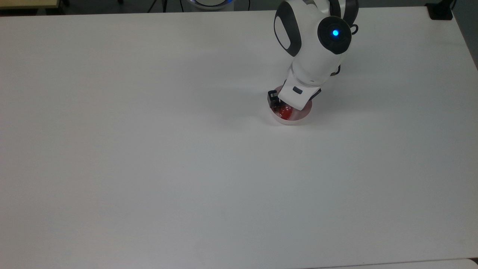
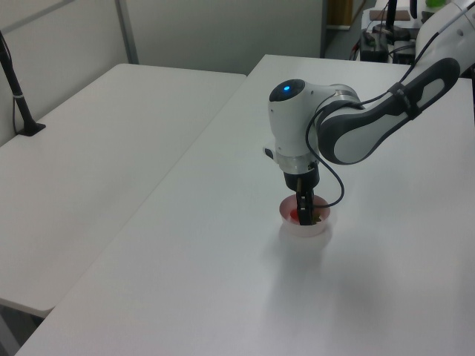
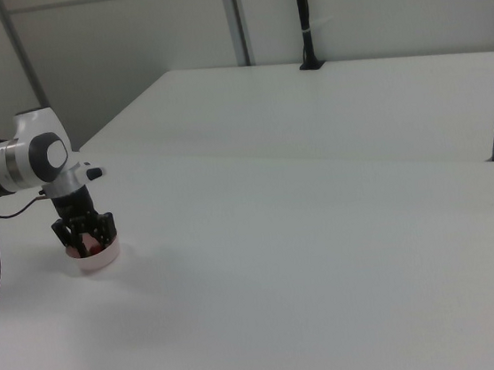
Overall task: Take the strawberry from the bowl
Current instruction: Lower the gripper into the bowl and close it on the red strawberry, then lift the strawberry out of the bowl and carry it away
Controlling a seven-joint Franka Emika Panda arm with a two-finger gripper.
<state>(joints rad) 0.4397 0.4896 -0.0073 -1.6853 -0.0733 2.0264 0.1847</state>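
The pale pink bowl (image 1: 295, 121) stands on the white table at the top view's upper right, and it also shows as the bowl (image 2: 307, 228) and the bowl (image 3: 96, 259). Inside it lies the red strawberry (image 1: 286, 112), mostly covered by the arm's white hand; a bit of red strawberry (image 3: 95, 250) shows between the fingers. My gripper (image 1: 290, 106) reaches straight down into the bowl. Its black fingers (image 3: 63, 234) stand apart on either side of the fruit, so it is open. From the left view the gripper (image 2: 304, 214) dips below the bowl's rim.
The white table (image 1: 149, 149) is bare around the bowl. A second white table (image 2: 96, 148) stands beside it across a narrow gap. A black post (image 3: 304, 18) rises at the far table's edge, and a black block (image 1: 440, 11) sits at the table's corner.
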